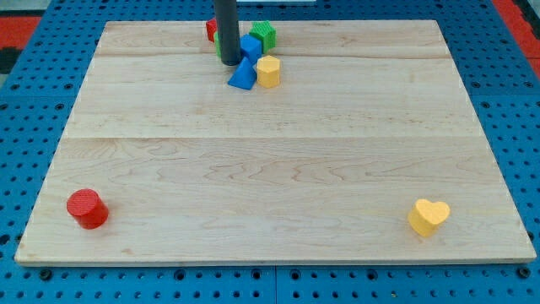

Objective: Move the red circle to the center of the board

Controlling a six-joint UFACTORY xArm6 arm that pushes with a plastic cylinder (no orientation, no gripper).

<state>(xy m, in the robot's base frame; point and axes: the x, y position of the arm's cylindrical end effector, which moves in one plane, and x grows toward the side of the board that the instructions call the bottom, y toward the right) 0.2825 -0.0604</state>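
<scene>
Red circle (87, 208) sits in the lower left of the frame, near the board's bottom-left corner; it's a short round cylinder standing flat face up, so no long axis or heading to speak of. My tip (228, 62) is way off from it, at the upper middle of the frame, w/ the dark rod coming straight down from the top edge (no jaws on this rig, just a bare rod, so nothing is held). Tip is down amid a cluster: blue cube (251, 46) just right of it, blue triangle (243, 74) just below-right, yellow block (268, 72) beside the triangle, green block (264, 34) behind the cube, red block (211, 30) peeking out left of the rod. Whether tip touches any of them, can't tell. Yellow heart (429, 216) lies alone at lower right. Surface is a pale wooden board (278, 160) on a blue perforated table (515, 110); red patches at the top corners.
</scene>
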